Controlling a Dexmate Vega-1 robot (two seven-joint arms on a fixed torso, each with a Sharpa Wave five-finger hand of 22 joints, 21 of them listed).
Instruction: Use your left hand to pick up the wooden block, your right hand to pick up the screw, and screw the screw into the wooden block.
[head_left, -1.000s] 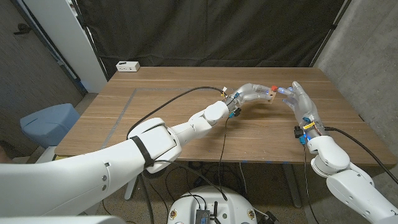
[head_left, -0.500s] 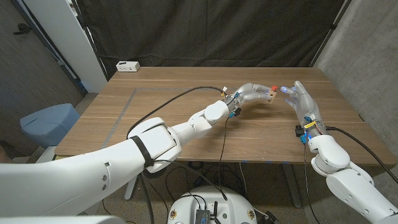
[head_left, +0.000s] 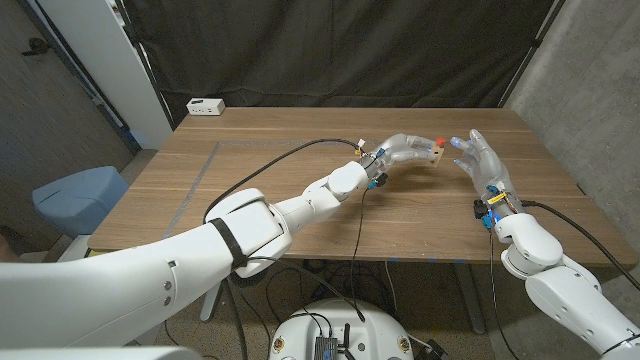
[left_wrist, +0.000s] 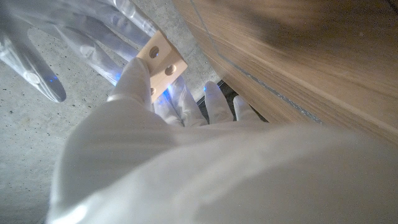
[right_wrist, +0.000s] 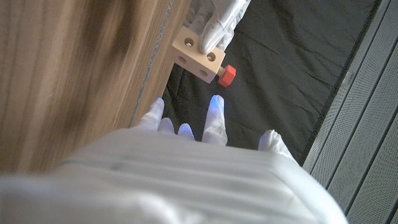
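My left hand (head_left: 403, 150) holds the small wooden block (head_left: 433, 154) up above the table's right half. The block (right_wrist: 198, 56) is pale with round holes, and the screw's red head (right_wrist: 227, 75) sticks out of one face. The same screw (head_left: 440, 142) shows as a red dot on top of the block. My right hand (head_left: 480, 160) stands just right of the block with its fingers spread, holding nothing, a small gap from the screw. Seen from the left wrist, my left hand (left_wrist: 143, 130) pinches the block (left_wrist: 161, 62), with the right hand's fingers (left_wrist: 37, 62) beyond it.
The wooden table (head_left: 280, 190) stretches wide to the left. A white box (head_left: 206, 105) sits at its far left corner. A black cable (head_left: 300, 150) runs along my left arm. A blue seat (head_left: 78, 196) stands off the table's left side.
My right hand's fingers have eased slightly away from the screw's head and spread. The left hand and the block have stayed in place.
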